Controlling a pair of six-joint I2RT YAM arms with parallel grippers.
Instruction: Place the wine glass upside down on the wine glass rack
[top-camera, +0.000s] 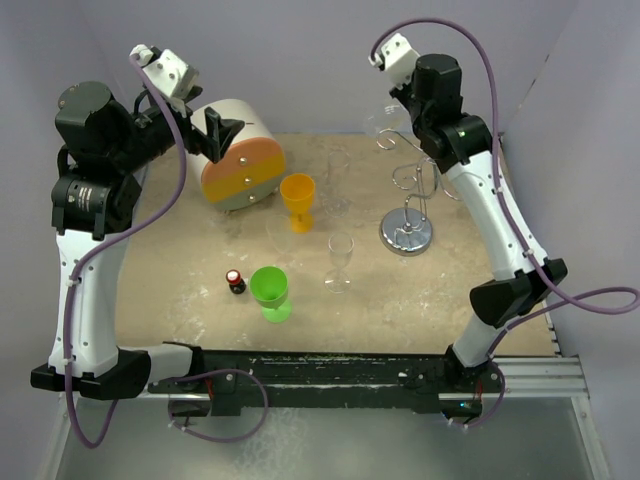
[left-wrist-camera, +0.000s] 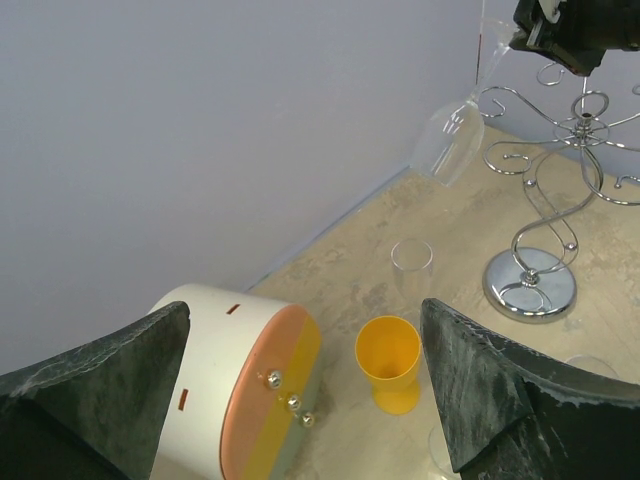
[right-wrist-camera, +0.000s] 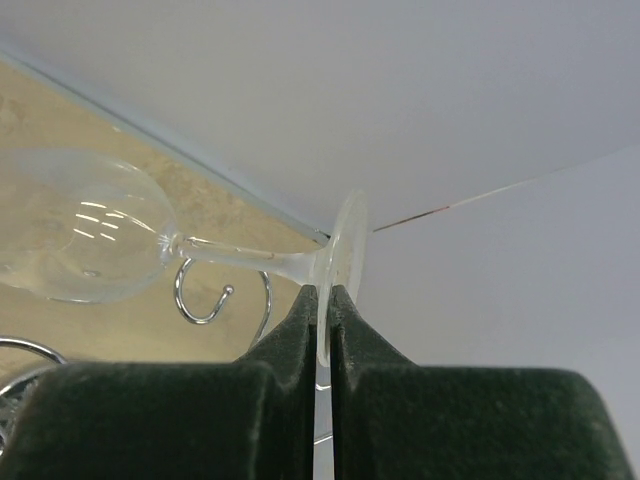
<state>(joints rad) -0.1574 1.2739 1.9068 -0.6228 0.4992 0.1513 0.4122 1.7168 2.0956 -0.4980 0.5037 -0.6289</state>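
Note:
My right gripper (right-wrist-camera: 325, 298) is shut on the round foot of a clear wine glass (right-wrist-camera: 85, 240). The glass is tilted, stem sideways, bowl to the left. In the top view the right gripper (top-camera: 405, 105) holds the glass (top-camera: 384, 122) high, above and just behind the wine glass rack (top-camera: 408, 232), a silver wire stand with a round chrome base and curly arms. One rack hook (right-wrist-camera: 205, 300) shows just below the stem. The left wrist view shows the glass (left-wrist-camera: 450, 145) left of the rack (left-wrist-camera: 545, 245). My left gripper (top-camera: 225, 130) is open and empty, raised at the back left.
A round white, orange and yellow drawer box (top-camera: 240, 158) lies at the back left. An orange cup (top-camera: 298, 198), a green cup (top-camera: 270, 292), a small red-capped bottle (top-camera: 235, 281) and three clear glasses (top-camera: 340, 258) (top-camera: 338, 178) stand mid-table, left of the rack.

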